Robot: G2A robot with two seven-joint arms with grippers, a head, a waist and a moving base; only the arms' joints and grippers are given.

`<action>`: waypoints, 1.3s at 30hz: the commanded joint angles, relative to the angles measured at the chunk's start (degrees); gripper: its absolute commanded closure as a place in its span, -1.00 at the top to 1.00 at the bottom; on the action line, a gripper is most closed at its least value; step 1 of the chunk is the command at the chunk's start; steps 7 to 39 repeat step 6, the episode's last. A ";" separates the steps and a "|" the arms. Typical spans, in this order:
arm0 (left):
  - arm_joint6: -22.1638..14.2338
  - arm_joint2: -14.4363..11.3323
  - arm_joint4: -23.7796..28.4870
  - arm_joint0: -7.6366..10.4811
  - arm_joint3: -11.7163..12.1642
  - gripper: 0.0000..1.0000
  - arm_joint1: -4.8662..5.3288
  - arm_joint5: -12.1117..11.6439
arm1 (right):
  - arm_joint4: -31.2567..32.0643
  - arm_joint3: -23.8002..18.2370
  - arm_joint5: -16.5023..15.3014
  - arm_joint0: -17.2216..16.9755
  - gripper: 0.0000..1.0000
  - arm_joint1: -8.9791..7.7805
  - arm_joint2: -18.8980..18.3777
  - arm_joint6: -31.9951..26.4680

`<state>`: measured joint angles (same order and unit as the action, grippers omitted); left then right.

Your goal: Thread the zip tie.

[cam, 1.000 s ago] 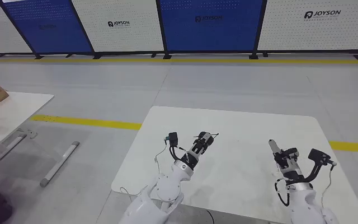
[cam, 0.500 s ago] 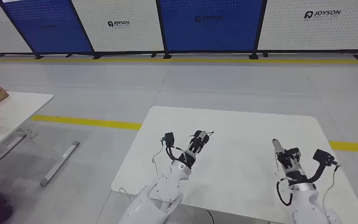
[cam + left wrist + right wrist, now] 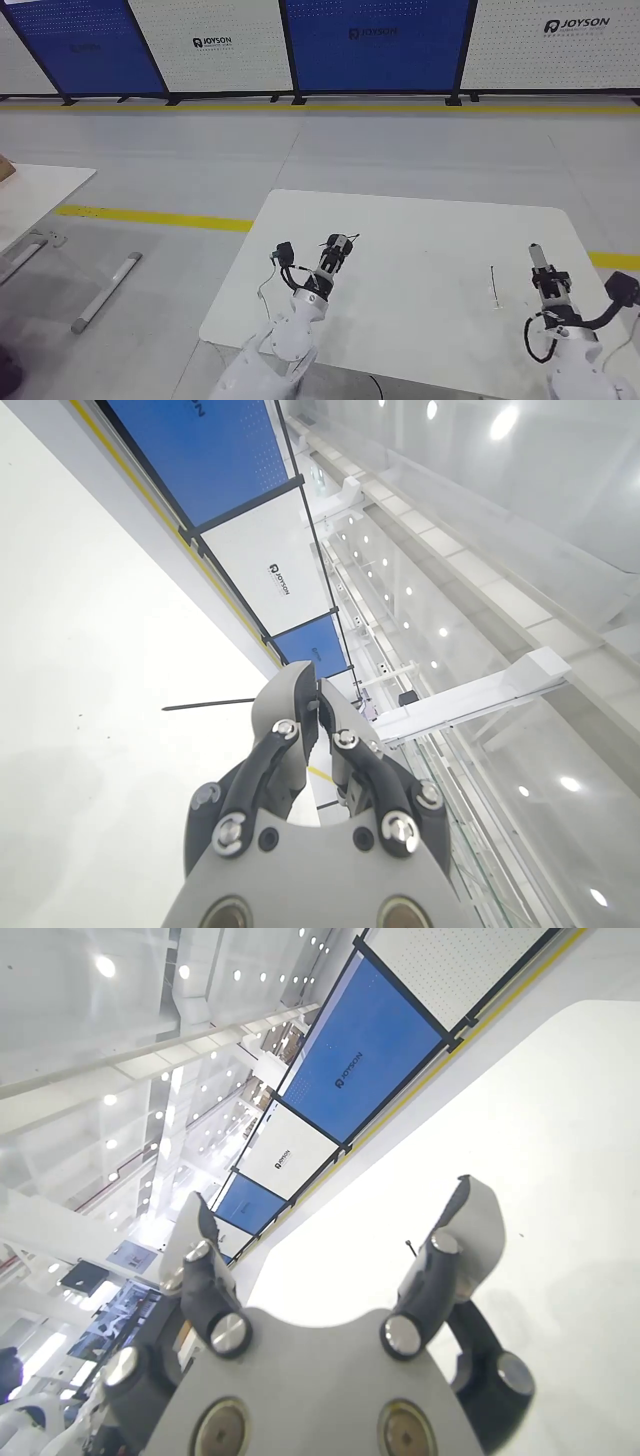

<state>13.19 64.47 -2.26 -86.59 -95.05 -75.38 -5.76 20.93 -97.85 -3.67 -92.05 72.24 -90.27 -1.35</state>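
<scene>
Left pincer (image 3: 316, 681) clamps a black zip tie (image 3: 210, 703); right pincer (image 3: 328, 1189) gapes apart, another tie (image 3: 493, 285) lying just beside it.

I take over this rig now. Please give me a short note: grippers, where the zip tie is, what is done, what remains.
Left gripper: shut on a black zip tie, its straight end sticking out over the table.
Right gripper: open, empty, over the table's right side.
A second thin tie lies flat on the table beside it, toward the middle.
Done: one tie gripped.
Left: no loop visible; threading not yet done.
</scene>
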 commanded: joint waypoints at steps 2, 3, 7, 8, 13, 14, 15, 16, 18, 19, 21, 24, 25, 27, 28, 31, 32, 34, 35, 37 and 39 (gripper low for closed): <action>0.00 0.00 0.01 0.00 0.00 -1.00 0.00 0.00 | 0.00 0.00 0.00 0.00 1.00 0.00 0.00 0.00; 0.00 0.00 0.01 0.00 0.00 -1.00 0.00 0.00 | 0.00 0.00 0.00 0.00 1.00 0.00 0.00 0.00; 0.00 0.00 0.01 0.00 0.00 -1.00 0.00 0.00 | 0.00 0.00 0.00 0.00 1.00 0.00 0.00 0.00; 0.00 0.00 0.01 0.00 0.00 -1.00 0.00 0.00 | 0.00 0.00 0.00 0.00 1.00 0.00 0.00 0.00; 0.00 0.00 0.01 0.00 0.00 -1.00 0.00 0.00 | 0.00 0.00 0.00 0.00 1.00 0.00 0.00 0.00; 0.00 0.00 0.01 0.00 0.00 -1.00 0.00 0.00 | 0.00 0.00 0.00 0.00 1.00 0.00 0.00 0.00; 0.00 0.00 0.01 0.00 0.00 -1.00 0.00 0.00 | 0.00 0.00 0.00 0.00 1.00 0.00 0.00 0.00; 0.00 0.00 0.01 0.00 0.00 -1.00 0.00 0.00 | 0.00 0.00 0.00 0.00 1.00 0.00 0.00 0.00; 0.00 0.00 0.01 0.00 0.00 -1.00 0.00 0.00 | 0.00 0.00 0.00 0.00 1.00 0.00 0.00 0.00; 0.00 0.00 0.01 0.00 0.00 -1.00 0.00 0.00 | 0.00 0.00 0.00 0.00 1.00 0.00 0.00 0.00; 0.00 0.00 0.01 0.00 0.00 -1.00 0.00 0.00 | 0.00 0.00 0.00 0.00 1.00 0.00 0.00 0.00; 0.00 0.00 0.01 0.00 0.00 -1.00 0.00 0.00 | 0.00 0.00 0.00 0.00 1.00 0.00 0.00 0.00; 0.00 0.00 0.01 0.00 0.00 -1.00 0.00 0.00 | 0.00 0.00 0.00 0.00 1.00 0.00 0.00 0.00; 0.00 0.00 0.01 0.00 0.00 -1.00 0.00 0.00 | 0.00 0.00 0.00 0.00 1.00 0.00 0.00 0.00; 0.00 0.00 0.01 0.00 0.00 -1.00 0.00 0.00 | 0.00 0.00 0.00 0.00 1.00 0.00 0.00 0.00; 0.00 0.00 0.01 0.00 0.00 -1.00 0.00 0.00 | 0.00 0.00 0.00 0.00 1.00 0.00 0.00 0.00; 0.00 0.00 0.01 0.00 0.00 -1.00 0.00 0.00 | 0.00 0.00 0.00 0.00 1.00 0.00 0.00 0.00; 0.00 0.00 0.01 0.00 0.00 -1.00 0.00 0.00 | 0.00 0.00 0.00 0.00 1.00 0.00 0.00 0.00; 0.00 0.00 0.01 0.00 0.00 -1.00 0.00 0.00 | 0.00 0.00 0.00 0.00 1.00 0.00 0.00 0.00; 0.00 0.00 0.01 0.00 0.00 -1.00 0.00 0.00 | 0.00 0.00 0.00 0.00 1.00 0.00 0.00 0.00; 0.00 0.00 0.01 0.00 0.00 -1.00 0.00 0.00 | 0.00 0.00 0.00 0.00 1.00 0.00 0.00 0.00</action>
